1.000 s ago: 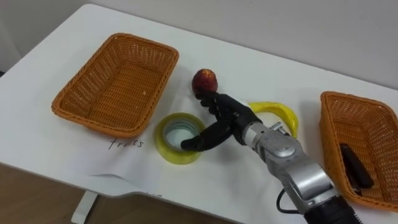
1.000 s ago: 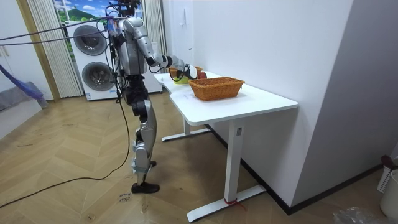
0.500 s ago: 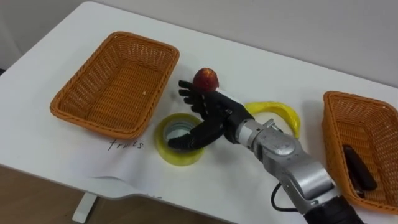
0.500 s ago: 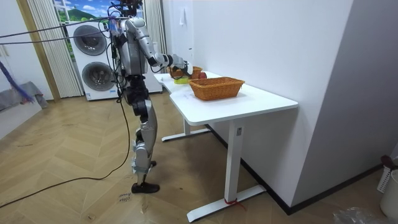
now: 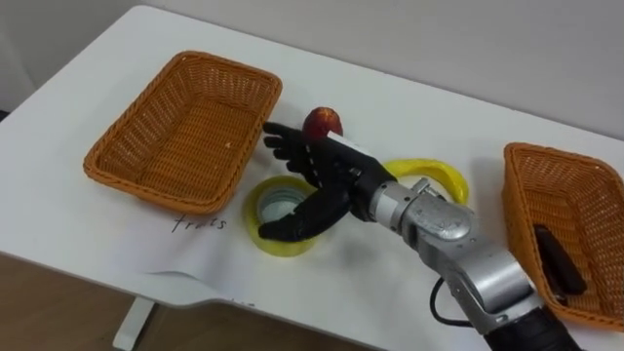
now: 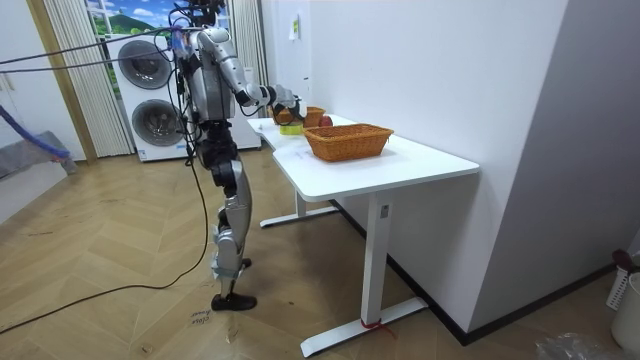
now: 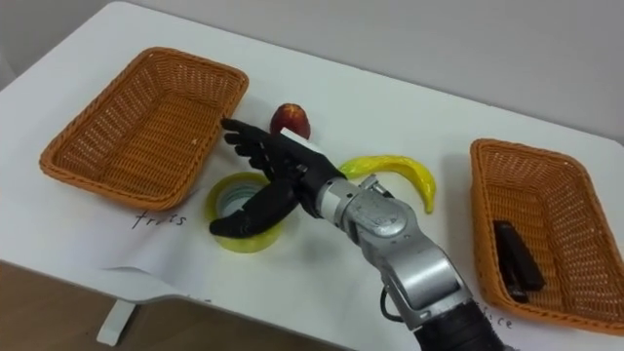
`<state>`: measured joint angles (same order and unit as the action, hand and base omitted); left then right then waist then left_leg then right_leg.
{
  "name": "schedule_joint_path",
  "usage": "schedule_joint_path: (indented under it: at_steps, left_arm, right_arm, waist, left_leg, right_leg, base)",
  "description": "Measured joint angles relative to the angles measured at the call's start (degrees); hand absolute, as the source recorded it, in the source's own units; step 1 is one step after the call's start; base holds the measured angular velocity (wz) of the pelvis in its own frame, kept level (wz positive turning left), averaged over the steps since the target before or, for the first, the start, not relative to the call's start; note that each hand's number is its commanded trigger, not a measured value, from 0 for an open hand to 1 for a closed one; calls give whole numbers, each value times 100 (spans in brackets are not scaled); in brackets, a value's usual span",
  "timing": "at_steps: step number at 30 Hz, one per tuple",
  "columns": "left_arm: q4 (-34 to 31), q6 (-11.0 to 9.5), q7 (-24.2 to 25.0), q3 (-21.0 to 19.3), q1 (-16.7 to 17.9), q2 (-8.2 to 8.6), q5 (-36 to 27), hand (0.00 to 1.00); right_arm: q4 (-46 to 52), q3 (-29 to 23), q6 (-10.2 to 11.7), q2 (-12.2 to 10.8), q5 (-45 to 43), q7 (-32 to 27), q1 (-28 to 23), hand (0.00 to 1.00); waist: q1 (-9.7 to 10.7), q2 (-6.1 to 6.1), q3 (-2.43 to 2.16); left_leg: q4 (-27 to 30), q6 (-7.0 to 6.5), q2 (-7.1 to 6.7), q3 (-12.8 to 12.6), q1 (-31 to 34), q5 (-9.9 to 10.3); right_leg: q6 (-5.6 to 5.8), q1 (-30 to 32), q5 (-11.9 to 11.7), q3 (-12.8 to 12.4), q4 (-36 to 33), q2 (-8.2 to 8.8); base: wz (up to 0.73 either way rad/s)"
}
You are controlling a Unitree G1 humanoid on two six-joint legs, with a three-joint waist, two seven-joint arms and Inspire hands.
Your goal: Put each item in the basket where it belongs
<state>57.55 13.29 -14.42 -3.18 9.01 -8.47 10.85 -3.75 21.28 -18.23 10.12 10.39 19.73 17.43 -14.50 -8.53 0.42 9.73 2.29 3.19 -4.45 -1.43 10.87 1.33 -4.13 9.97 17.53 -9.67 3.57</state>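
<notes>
**Right hand spread wide over the tape roll, holding nothing.**
Your right hand (image 5: 330, 175) reaches in from the lower right with its fingers straight and fanned. Its thumb lies across the yellow tape roll (image 5: 263, 240), perhaps touching the rim. The red apple (image 5: 322, 124) sits just behind the fingers, and the banana (image 5: 441, 175) curves beside the wrist. The left basket (image 5: 180, 127) stands just beside the fingertips. The right basket (image 5: 585, 190), well apart on the white table (image 5: 409, 93), contains a dark item (image 5: 556, 258).
</notes>
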Motion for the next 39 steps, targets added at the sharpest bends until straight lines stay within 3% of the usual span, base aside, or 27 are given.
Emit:
schedule_joint_path:
  at_steps: [12,17,22,39]
  left_arm:
    - [-9,-7,-2,-138,-30,-1,-2,0]
    - [-28,2,-2,-166,-36,34,-3,0]
    - [-29,2,-17,-156,-46,32,-3,0]
    - [-21,21,-21,-175,180,64,-2,0]
  right_arm:
    - [50,-35,7,80,-226,-165,1,0]
    - [179,-289,7,95,-332,-219,1,0]
    - [230,-429,8,102,-327,-371,1,0]
    - [226,-462,7,100,-825,-677,0,0]
  waist:
    - [14,17,8]
    - [21,67,33]
    - [28,138,25]
    - [31,138,22]
  left_leg:
    - [-8,0,-5,60,33,0]
    - [-12,0,-5,57,29,0]
    - [-16,0,-4,53,25,0]
    - [59,-2,-6,44,-24,-2]
  right_leg:
    - [0,11,0,-5,7,-2]
    - [0,11,0,-15,7,-2]
    - [0,11,0,-16,8,-4]
    - [0,-38,0,-9,7,4]
  base:
    - [2]
    - [0]
    - [0]
    - [0]
